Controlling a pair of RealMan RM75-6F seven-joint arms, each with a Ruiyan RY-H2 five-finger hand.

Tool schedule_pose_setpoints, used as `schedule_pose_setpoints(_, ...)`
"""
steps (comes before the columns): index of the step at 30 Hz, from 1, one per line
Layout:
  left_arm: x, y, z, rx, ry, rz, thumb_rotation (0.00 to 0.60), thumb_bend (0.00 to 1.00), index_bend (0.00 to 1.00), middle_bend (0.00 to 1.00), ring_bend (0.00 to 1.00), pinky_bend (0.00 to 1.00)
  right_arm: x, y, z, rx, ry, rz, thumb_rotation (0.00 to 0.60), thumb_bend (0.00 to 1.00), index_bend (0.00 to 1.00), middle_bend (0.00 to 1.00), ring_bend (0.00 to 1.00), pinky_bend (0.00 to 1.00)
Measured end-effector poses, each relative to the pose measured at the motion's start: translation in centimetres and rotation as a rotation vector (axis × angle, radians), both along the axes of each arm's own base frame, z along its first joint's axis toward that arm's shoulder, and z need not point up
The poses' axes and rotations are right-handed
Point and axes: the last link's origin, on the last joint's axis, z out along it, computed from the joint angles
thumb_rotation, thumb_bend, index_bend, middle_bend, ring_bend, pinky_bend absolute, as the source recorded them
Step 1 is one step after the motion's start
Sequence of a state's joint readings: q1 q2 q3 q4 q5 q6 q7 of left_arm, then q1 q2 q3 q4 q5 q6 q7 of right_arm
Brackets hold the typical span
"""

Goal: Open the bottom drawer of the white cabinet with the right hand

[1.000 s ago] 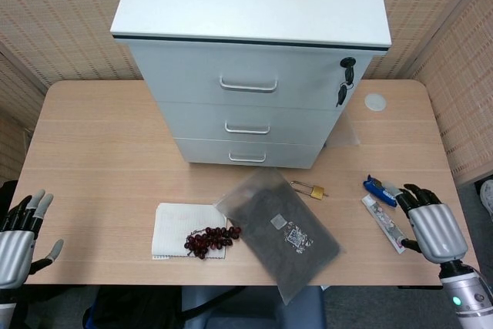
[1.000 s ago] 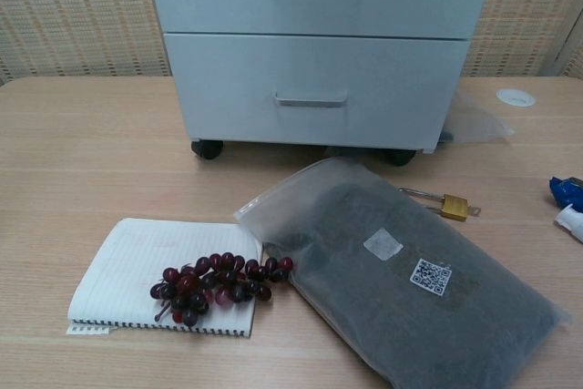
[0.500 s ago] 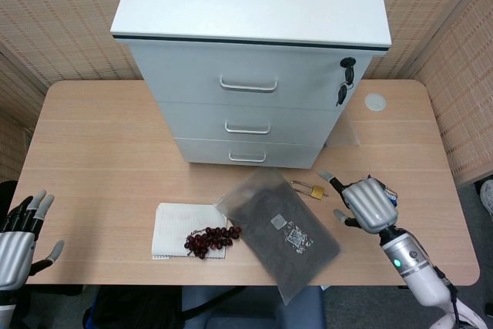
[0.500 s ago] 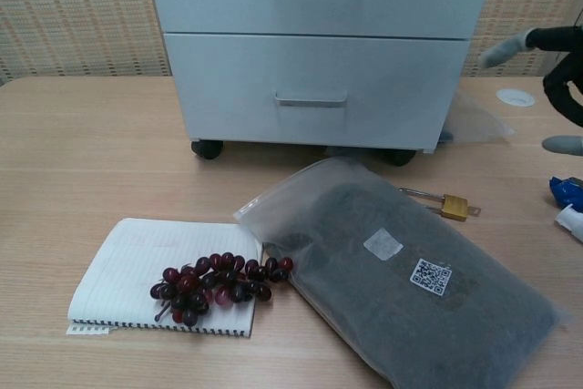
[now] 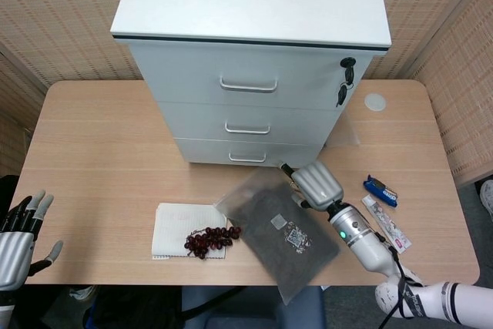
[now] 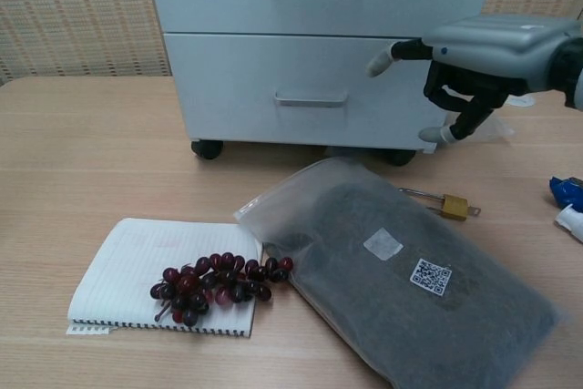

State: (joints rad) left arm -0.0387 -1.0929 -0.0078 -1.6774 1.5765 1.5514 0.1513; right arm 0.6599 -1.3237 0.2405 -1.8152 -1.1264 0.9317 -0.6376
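The white cabinet (image 5: 254, 5) stands at the back of the table with three shut drawers. Its bottom drawer (image 5: 246, 152) (image 6: 314, 84) has a silver handle (image 5: 246, 158) (image 6: 311, 98). My right hand (image 5: 312, 182) (image 6: 474, 56) hovers in front of the drawer's right part, just right of the handle and apart from it. One finger (image 6: 383, 59) stretches towards the drawer front, the others bend downward, and it holds nothing. My left hand (image 5: 17, 240) hangs off the table's front left corner with fingers spread and empty.
In front of the cabinet lie a grey plastic bag (image 5: 281, 233) (image 6: 410, 289), a notebook (image 5: 173, 229) with dark grapes (image 5: 209, 240) on it, and a brass padlock (image 5: 312, 189). A blue item (image 5: 380, 188) and a white packet (image 5: 389, 223) lie right. Keys (image 5: 343, 90) hang from the top drawer's lock.
My right hand has swept from the table's right front edge leftwards and forwards, over the padlock, to the bottom drawer's front. My left hand has stayed in place.
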Motion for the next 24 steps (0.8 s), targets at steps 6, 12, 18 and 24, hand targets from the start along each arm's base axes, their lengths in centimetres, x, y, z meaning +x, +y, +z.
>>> schedule_pose_setpoints(6, -0.1, 0.1, 0.0, -0.002, 0.002, 0.003, 0.6, 0.29, 0.0, 0.0, 0.01, 0.13, 1.4, -1.4, -1.8, 0.021, 0.024, -0.02, 0.6, 0.26, 0.14, 0.83, 0.87, 0.84)
schedule_pose_setpoints(12, -0.2, 0.1, -0.1, -0.004, 0.001, 0.005, 0.6, 0.29, 0.0, 0.0, 0.01, 0.13, 2.2, -2.3, -3.1, 0.031, 0.043, -0.029, 0.6, 0.26, 0.14, 0.83, 0.87, 0.84)
schedule_pose_setpoints(18, -0.3, 0.2, -0.1, -0.004, 0.002, 0.006, 0.6, 0.29, 0.0, 0.0, 0.01, 0.13, 2.5, -2.7, -4.1, 0.035, 0.056, -0.035, 0.6, 0.26, 0.14, 0.83, 0.87, 0.84)
schedule_pose_setpoints(24, -0.4, 0.2, -0.1, -0.006, 0.001, 0.01, 0.6, 0.29, 0.0, 0.0, 0.01, 0.13, 2.7, -3.1, -4.4, 0.03, 0.065, -0.039, 0.6, 0.26, 0.14, 0.83, 0.87, 0.84)
